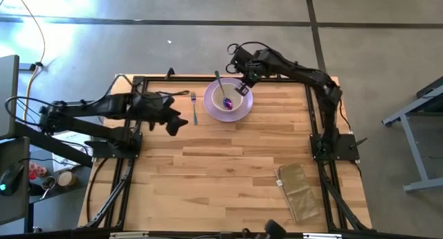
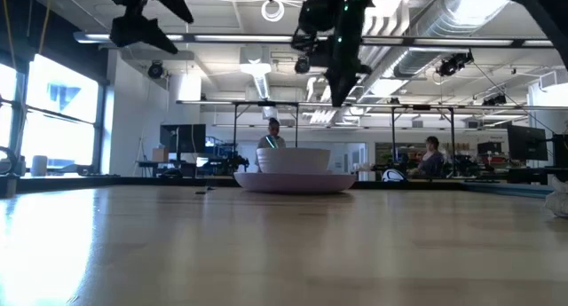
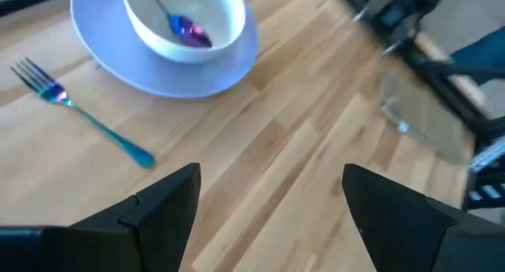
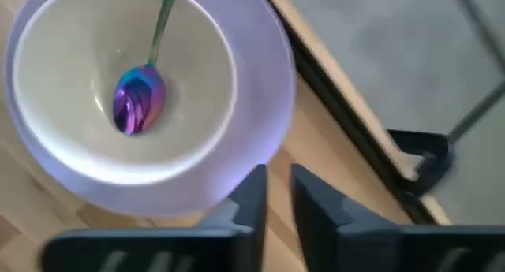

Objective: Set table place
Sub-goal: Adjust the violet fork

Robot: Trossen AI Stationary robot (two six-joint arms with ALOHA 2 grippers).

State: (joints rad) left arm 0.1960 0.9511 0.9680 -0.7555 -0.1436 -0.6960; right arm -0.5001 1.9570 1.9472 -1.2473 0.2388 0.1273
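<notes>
A pale wooden bench point(image 1: 221, 170) fills the overhead view. At ten o'clock, the left pincer point(image 1: 176, 122) hovers with fingers spread, the fork point(image 1: 194, 106) just beside it. At twelve o'clock sits the plate point(image 1: 239, 111), bowl point(image 1: 223, 95) and spoon point(image 1: 220, 86). The right pincer point(image 1: 243, 88), fingers nearly pressed together and empty, hangs over the plate's far rim; dropping could tip the bowl.

Tan folded cloth point(image 1: 299, 191) near table corner, two people point(image 2: 272, 133) in room beyond
</notes>
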